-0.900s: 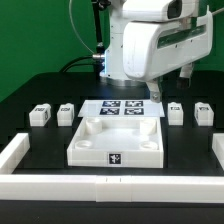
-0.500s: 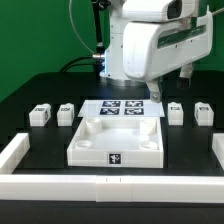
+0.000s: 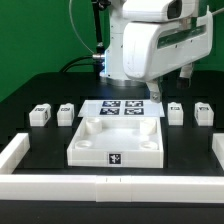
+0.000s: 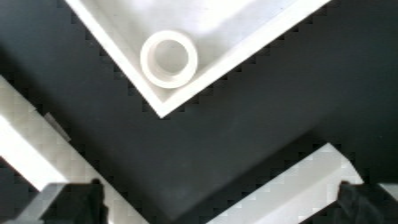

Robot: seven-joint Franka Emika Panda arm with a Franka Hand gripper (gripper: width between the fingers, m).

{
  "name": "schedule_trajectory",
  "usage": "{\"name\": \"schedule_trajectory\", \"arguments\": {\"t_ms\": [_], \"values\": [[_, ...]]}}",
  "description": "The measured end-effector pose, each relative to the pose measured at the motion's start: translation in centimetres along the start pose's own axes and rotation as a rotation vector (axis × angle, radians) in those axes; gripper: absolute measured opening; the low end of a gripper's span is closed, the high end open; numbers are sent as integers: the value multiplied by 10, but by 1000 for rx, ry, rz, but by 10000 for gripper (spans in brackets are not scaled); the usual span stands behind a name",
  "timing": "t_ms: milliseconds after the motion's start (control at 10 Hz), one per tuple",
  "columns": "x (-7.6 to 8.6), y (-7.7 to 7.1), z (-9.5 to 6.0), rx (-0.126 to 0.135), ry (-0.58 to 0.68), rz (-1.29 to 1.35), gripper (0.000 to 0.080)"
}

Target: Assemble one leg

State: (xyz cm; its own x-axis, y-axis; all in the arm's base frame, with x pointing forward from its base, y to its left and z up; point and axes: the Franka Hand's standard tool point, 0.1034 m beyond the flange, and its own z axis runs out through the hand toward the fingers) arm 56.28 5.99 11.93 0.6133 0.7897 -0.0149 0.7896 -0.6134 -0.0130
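Observation:
Four white legs stand in a row on the black table in the exterior view: two on its left (image 3: 40,115) (image 3: 65,114) and two on its right (image 3: 175,113) (image 3: 203,112). Each shows a small tag. The large white square panel (image 3: 82,150) lies in the middle. My gripper (image 3: 172,85) hangs high above the table off the front right corner of the panel. It is open and empty, touching nothing. In the wrist view the gripper (image 4: 217,205) has its two dark fingertips (image 4: 71,205) wide apart. That view looks down on a panel corner with a round socket (image 4: 166,56).
The marker board (image 3: 123,108) lies flat behind the panel. Low white walls border the table at the front (image 3: 110,185), at the exterior view's left (image 3: 14,152) and right (image 3: 216,150). White wall strips (image 4: 302,185) also cross the wrist view.

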Motion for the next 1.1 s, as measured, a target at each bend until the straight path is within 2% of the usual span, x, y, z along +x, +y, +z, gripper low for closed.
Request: {"name": "schedule_trajectory", "arguments": {"t_ms": [400,500,600,700,900,1000,1100], "values": [[0,0,0,0,0,-11,650],[-3,-3,1,-10,10,-52,650],[-22,-18,6,-25,23,-95,650],[-52,-34,9,-22,13,-161,650],[-103,-52,22,-17,3,-470,650],[-122,-56,34,-35,15,-591,650],[-136,-56,50,-32,19,-691,650]]}}
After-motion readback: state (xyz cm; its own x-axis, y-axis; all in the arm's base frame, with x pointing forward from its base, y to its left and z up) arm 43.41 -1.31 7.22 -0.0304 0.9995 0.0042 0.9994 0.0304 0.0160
